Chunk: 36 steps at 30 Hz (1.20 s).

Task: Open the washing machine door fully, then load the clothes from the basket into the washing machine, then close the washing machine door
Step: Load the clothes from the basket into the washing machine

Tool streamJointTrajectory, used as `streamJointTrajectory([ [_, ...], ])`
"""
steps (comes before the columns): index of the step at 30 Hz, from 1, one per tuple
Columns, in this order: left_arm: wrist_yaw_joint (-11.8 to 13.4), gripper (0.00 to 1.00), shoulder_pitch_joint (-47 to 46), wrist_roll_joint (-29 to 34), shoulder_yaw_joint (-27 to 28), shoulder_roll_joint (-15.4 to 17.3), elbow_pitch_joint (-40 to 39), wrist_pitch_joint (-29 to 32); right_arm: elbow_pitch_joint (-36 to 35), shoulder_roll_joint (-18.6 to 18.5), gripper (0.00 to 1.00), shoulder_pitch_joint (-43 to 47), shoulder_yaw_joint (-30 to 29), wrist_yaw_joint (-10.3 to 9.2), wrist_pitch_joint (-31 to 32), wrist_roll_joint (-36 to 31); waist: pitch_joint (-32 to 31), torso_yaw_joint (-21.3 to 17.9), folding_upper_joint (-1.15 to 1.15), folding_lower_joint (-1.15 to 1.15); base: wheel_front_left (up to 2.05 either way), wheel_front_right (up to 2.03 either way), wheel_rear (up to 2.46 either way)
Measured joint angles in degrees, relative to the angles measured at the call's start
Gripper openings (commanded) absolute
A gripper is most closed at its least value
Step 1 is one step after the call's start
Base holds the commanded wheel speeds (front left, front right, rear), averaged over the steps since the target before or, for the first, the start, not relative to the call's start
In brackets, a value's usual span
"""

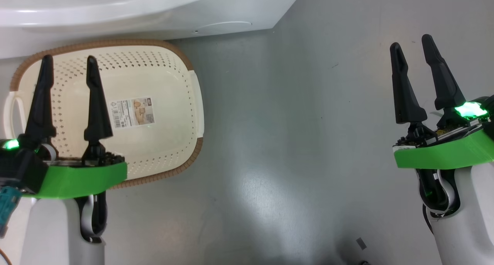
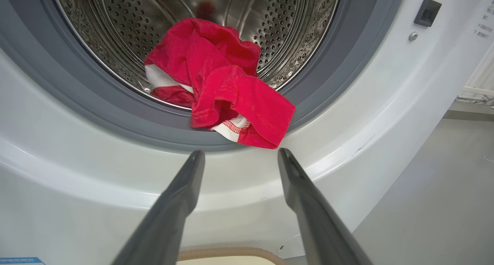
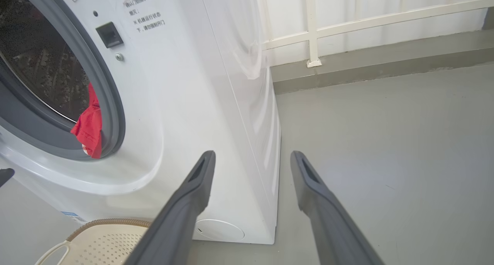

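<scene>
Both grippers stand released, holding nothing. The left gripper [image 1: 69, 58] hovers with its fingers spread over the basket [image 1: 115, 43], whose perforated bottom lies bare beneath them but for a paper label [image 1: 132, 112]. The right gripper [image 1: 411, 41] hangs over grey floor [image 1: 289, 141], well apart. Just beyond the left fingertips, the red clothes [image 2: 224, 87] lie at the mouth of the steel drum [image 2: 293, 21], one fold draped out over the grey rubber ring [image 2: 115, 114] of the washing machine [image 2: 77, 172]. Loading looks done, so closing is the step in hand. The next move likely calls for pushing that fold inside first, lest the door pinch it.
</scene>
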Motion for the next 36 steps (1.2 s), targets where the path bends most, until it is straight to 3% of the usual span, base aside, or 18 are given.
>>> streamJointTrajectory([
  [13, 0.0, 1.00, -3.5, 0.5, -0.2, 0.0, 2.8, 0.0, 0.1, 0.2, 1.00, 0.0, 0.0, 0.00, 0.0, 0.0, -0.2, -0.3, 0.00, 0.00, 0.00, 0.00, 0.00],
  [23, -0.5, 1.00, -16.8, 1.4, -0.5, -0.2, 16.1, 0.0, 0.5, 0.5, 1.00, 0.0, 0.8, 0.00, 0.0, 0.0, -0.2, -1.1, 0.00, 0.00, 0.00, 0.00, 0.00],
  [36, -0.5, 1.00, -34.1, -6.5, 3.2, -0.4, 38.6, 3.5, 0.7, 1.4, 1.00, 0.0, 1.7, 0.00, 0.0, 0.0, 0.0, -2.2, 0.00, 0.00, 0.00, 0.00, 0.00],
])
